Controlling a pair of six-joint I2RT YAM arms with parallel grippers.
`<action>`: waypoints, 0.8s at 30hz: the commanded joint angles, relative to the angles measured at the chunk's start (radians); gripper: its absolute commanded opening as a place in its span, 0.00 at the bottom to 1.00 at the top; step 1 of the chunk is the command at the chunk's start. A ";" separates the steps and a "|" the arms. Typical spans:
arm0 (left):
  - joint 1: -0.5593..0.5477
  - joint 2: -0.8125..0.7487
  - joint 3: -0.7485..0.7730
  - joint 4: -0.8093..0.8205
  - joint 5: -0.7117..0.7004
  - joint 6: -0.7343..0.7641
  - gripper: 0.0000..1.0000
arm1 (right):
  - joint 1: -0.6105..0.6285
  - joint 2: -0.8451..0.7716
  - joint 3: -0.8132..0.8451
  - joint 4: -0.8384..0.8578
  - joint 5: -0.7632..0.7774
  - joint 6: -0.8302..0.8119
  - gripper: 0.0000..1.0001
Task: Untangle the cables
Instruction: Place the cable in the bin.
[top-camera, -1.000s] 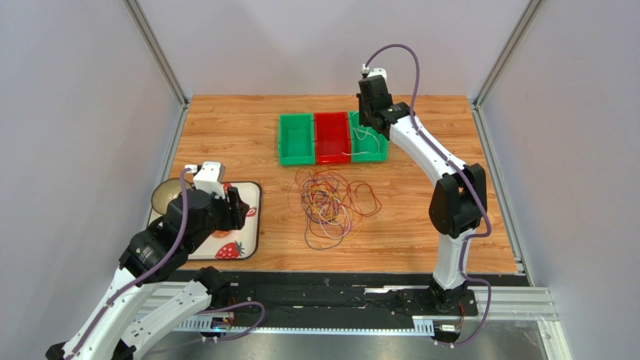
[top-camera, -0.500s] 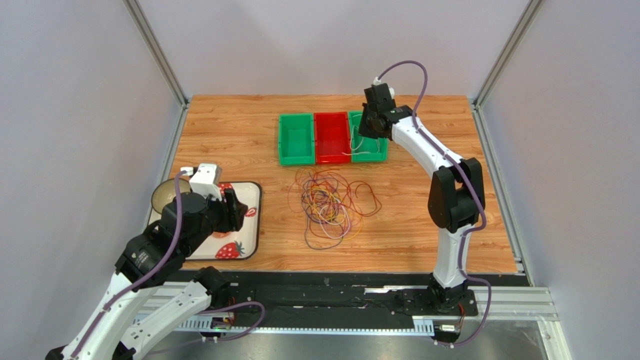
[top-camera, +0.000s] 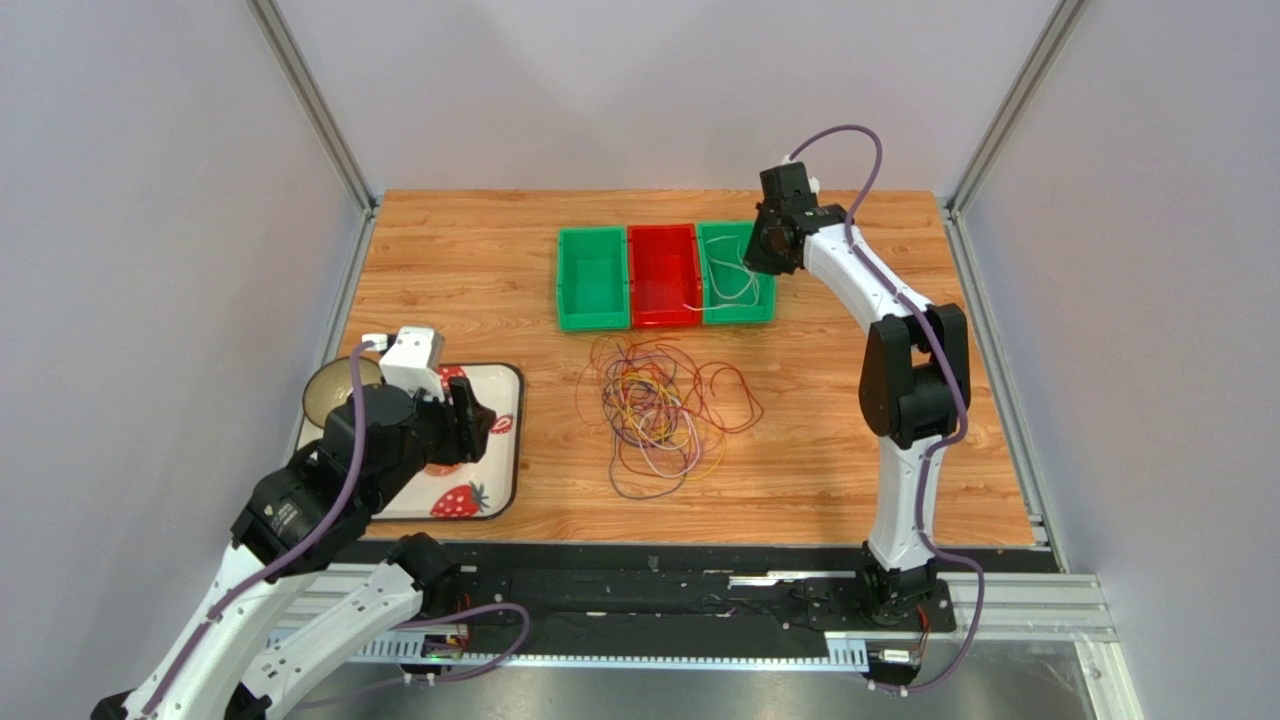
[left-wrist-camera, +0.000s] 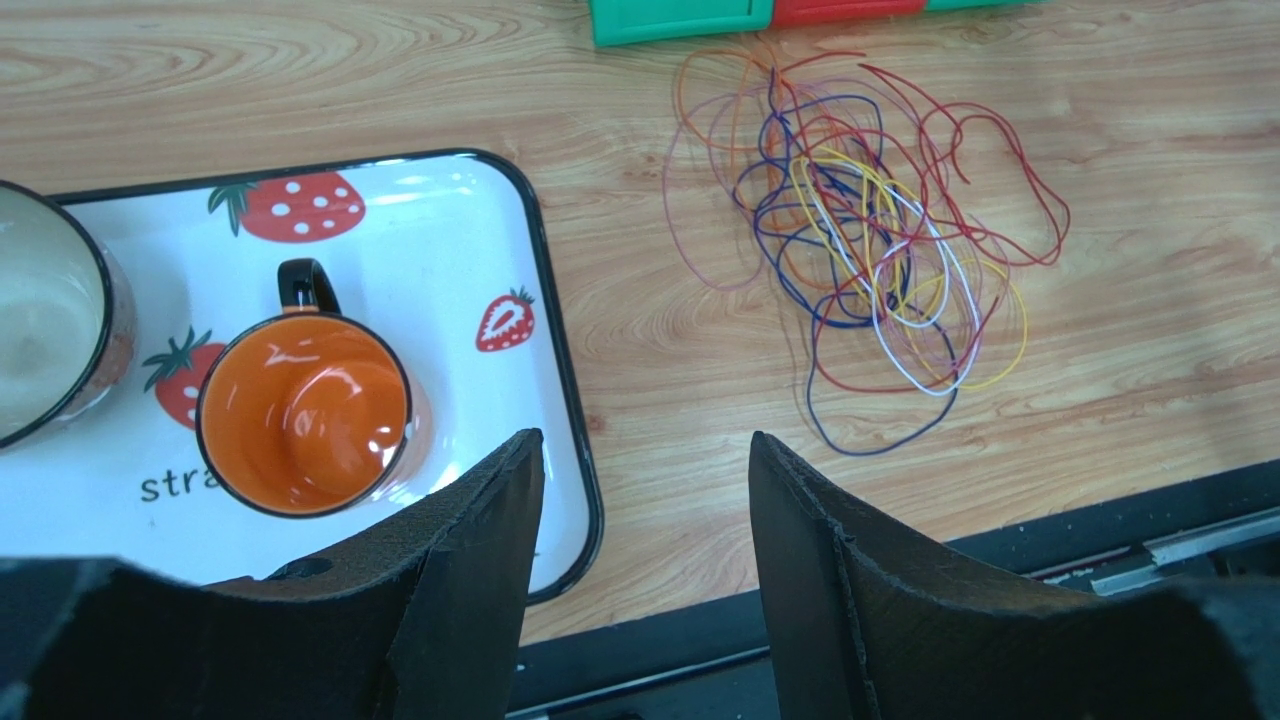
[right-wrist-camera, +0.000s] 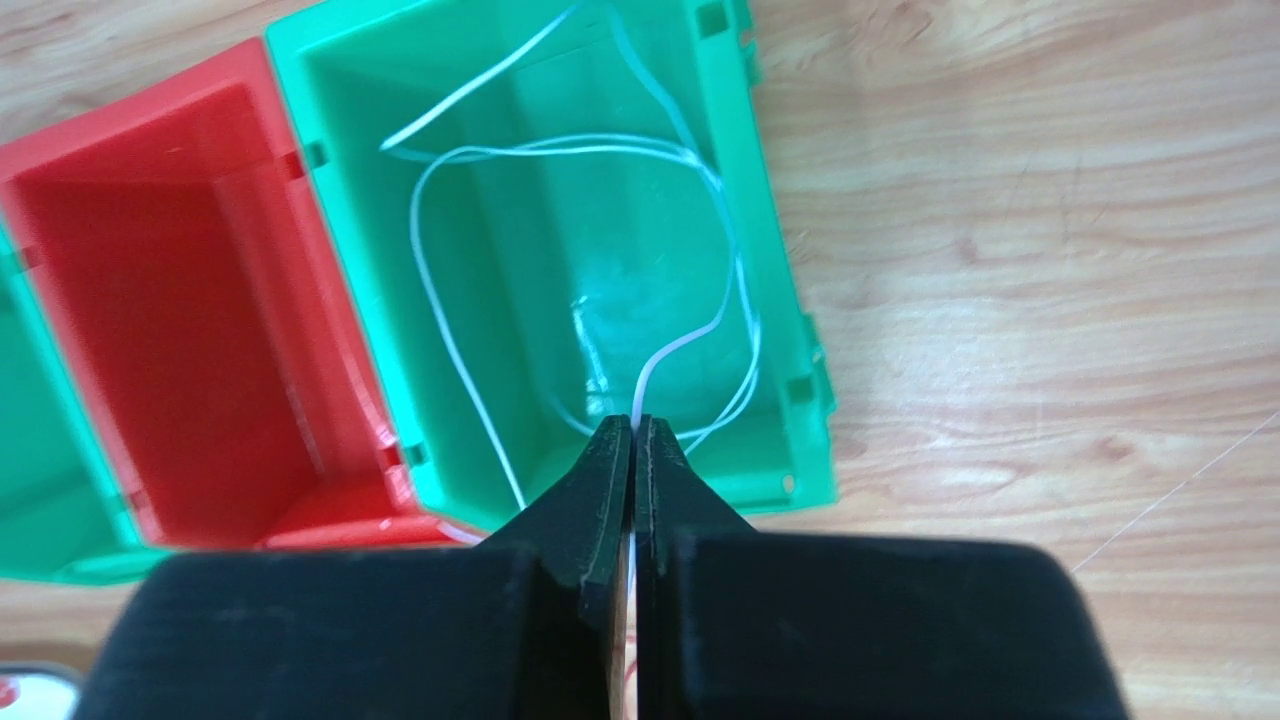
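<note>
**Right wrist view: white cable pinched over the green bin, release comes next**

We see the right claw (right-wrist-camera: 633, 435) with its two tips pressed together on the end of a white cable (right-wrist-camera: 541, 144). The strand comes out from between the tips and runs forward in loose loops. Those loops lie inside the green bin (right-wrist-camera: 571, 255) directly ahead of and below the claw. One strand runs back toward the bin's near wall, just left of the tips, and we cannot tell whether it stays inside. The red bin (right-wrist-camera: 166, 300) sits to the claw's left, wall to wall with the green one, and bare worktop (right-wrist-camera: 1022, 225) lies to its right.

From above, the other cables (top-camera: 657, 408) lie in a mixed heap of purple, yellow, red and orange loops, well behind this claw toward the arm bases. The left claw (left-wrist-camera: 643, 450) hangs with its fingers apart and nothing between them, above the edge of a tray (left-wrist-camera: 549, 375) carrying an orange mug (left-wrist-camera: 301, 413). The heap is ahead of it and to its right.

We judge the step in hand to be dropping one freed cable into its bin. The next move calls for parting the right tips so the end falls inside the green walls. Lowering a little first would keep the springy loops from flipping over the rim.
</note>
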 joint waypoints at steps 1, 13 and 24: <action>-0.003 0.019 0.000 0.021 -0.004 0.010 0.61 | -0.003 0.040 0.045 0.060 0.044 -0.085 0.00; -0.003 0.085 0.003 0.022 -0.007 0.010 0.61 | 0.063 0.046 -0.026 0.203 0.042 -0.160 0.00; -0.003 0.084 0.004 0.022 0.001 0.010 0.61 | 0.078 0.078 0.020 0.097 0.095 -0.187 0.00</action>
